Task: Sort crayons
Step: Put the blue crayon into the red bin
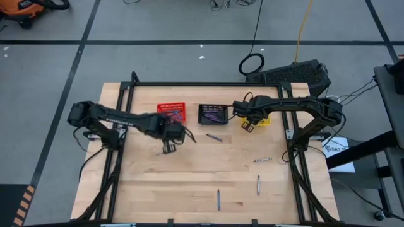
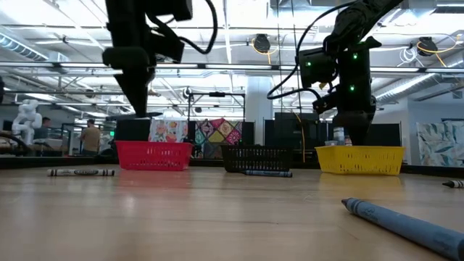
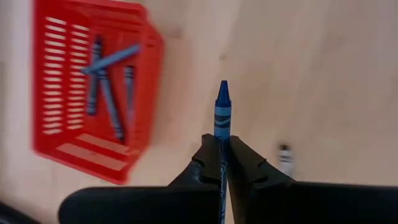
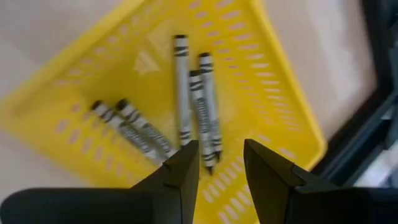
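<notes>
Almost no text, label or number can be read anywhere. A white paper sheet [image 1: 336, 148] at the right edge of the high view carries dark print, most of it too small to make out. The crayon wrappers show only blurred markings.

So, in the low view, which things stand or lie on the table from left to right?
Grey crayon → red basket → black basket, blue crayon lying before it → yellow basket → blue crayon, nearest the camera.
</notes>
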### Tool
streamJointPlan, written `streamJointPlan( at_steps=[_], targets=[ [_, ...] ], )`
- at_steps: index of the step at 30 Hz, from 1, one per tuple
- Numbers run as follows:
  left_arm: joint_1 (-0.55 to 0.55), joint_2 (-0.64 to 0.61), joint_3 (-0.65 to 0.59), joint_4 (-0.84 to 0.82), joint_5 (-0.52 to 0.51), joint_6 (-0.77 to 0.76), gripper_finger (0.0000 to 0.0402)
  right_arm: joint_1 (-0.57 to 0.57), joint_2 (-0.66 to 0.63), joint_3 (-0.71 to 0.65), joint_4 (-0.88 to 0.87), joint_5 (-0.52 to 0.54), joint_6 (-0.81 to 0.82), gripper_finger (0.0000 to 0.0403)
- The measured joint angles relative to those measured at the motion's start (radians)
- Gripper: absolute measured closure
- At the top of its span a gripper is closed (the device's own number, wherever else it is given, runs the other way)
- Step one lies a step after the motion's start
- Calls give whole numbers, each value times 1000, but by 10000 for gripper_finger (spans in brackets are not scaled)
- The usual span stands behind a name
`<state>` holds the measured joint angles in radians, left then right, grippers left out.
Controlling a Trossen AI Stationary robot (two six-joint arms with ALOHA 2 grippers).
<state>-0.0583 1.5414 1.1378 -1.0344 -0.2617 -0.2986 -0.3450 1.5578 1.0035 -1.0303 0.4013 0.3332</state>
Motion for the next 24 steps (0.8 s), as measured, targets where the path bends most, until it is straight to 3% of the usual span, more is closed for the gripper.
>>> streamJointPlan(
  at_steps=[6,13,24],
  targets=[
    [132,0,0,11,-7,183,402,0,0,1,-16,16,1,289],
    [299,0,0,70,-3,374,402,11,0,103,-212,18,83,289],
    [484,-1,1,139,182,524,402,162,-12,341,-539,11,225,289]
  ],
)
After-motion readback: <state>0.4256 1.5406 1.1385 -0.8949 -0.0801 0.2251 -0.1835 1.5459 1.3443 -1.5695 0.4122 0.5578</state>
